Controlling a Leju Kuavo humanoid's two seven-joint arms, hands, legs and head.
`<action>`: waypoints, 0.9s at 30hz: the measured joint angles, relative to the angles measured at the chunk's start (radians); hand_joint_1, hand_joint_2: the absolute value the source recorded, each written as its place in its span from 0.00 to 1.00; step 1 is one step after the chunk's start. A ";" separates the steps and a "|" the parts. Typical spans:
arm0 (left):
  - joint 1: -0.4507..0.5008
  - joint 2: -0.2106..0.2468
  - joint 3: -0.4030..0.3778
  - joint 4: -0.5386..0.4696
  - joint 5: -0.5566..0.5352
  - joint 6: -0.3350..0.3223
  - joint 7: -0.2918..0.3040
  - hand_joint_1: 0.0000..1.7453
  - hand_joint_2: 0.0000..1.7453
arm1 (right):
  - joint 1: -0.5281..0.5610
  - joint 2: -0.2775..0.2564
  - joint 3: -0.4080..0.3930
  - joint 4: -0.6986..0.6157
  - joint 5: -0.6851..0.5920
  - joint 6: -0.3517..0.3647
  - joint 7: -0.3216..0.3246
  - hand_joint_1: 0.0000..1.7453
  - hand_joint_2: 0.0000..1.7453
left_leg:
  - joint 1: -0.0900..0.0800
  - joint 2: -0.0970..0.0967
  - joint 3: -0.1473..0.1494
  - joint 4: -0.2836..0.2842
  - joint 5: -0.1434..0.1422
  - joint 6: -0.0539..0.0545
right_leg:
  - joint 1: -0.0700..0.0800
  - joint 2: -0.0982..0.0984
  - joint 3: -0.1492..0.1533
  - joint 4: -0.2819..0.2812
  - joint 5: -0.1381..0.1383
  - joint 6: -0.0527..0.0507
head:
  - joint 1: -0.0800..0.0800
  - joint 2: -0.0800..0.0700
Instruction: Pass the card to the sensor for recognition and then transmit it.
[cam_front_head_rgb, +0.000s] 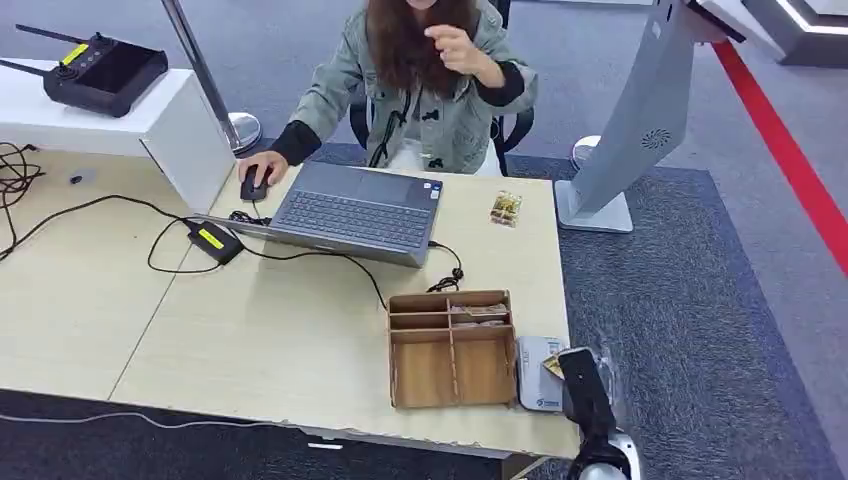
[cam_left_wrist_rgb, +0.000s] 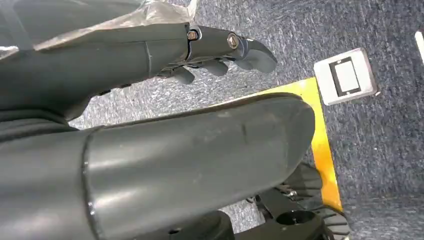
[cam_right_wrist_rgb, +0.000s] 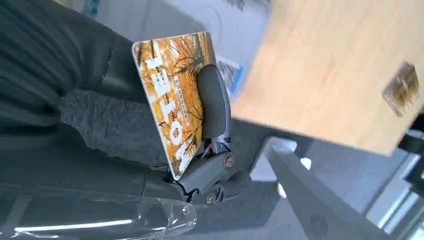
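My right hand (cam_front_head_rgb: 585, 390) is at the table's near right corner and grips an orange-yellow picture card (cam_right_wrist_rgb: 172, 100). One dark finger (cam_right_wrist_rgb: 212, 105) lies across the card's face. In the head view the card (cam_front_head_rgb: 552, 366) shows as a small yellow patch over the flat grey-white sensor (cam_front_head_rgb: 533, 385), which lies beside the wooden box. The sensor's blue-marked corner (cam_right_wrist_rgb: 231, 75) shows just behind the card in the right wrist view. My left hand (cam_left_wrist_rgb: 220, 50) hangs over the grey carpet with its fingers stretched out and nothing in them.
A divided wooden box (cam_front_head_rgb: 450, 348) stands left of the sensor. A second small card (cam_front_head_rgb: 506, 208) lies near the table's far right edge. A person sits behind an open laptop (cam_front_head_rgb: 355, 212), one hand on a mouse (cam_front_head_rgb: 254, 185). Cables cross the table; a grey kiosk stand (cam_front_head_rgb: 640, 120) rises at right.
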 joint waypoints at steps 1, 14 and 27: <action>0.001 0.000 0.000 0.000 -0.002 0.002 0.000 0.00 0.00 | 0.002 -0.008 -0.008 -0.036 0.013 0.009 0.025 1.00 1.00 | 0.000 0.000 0.000 0.000 0.000 0.000 | 0.000 0.000 0.000 0.000 0.000 0.000 | 0.000 0.000; 0.004 0.001 -0.005 0.000 -0.032 -0.012 0.009 0.00 0.00 | -0.093 -0.098 -0.058 -0.697 0.227 0.207 0.344 1.00 1.00 | 0.000 0.001 0.000 0.000 0.000 0.000 | 0.000 0.000 0.000 0.000 0.001 0.001 | 0.000 0.000; -0.004 -0.007 -0.057 0.000 -0.035 -0.041 0.014 0.00 0.00 | -0.331 -0.066 0.151 -0.680 0.207 0.144 0.372 1.00 1.00 | 0.000 0.000 0.000 0.000 0.001 -0.001 | 0.000 0.000 0.001 0.001 0.001 0.000 | 0.000 0.000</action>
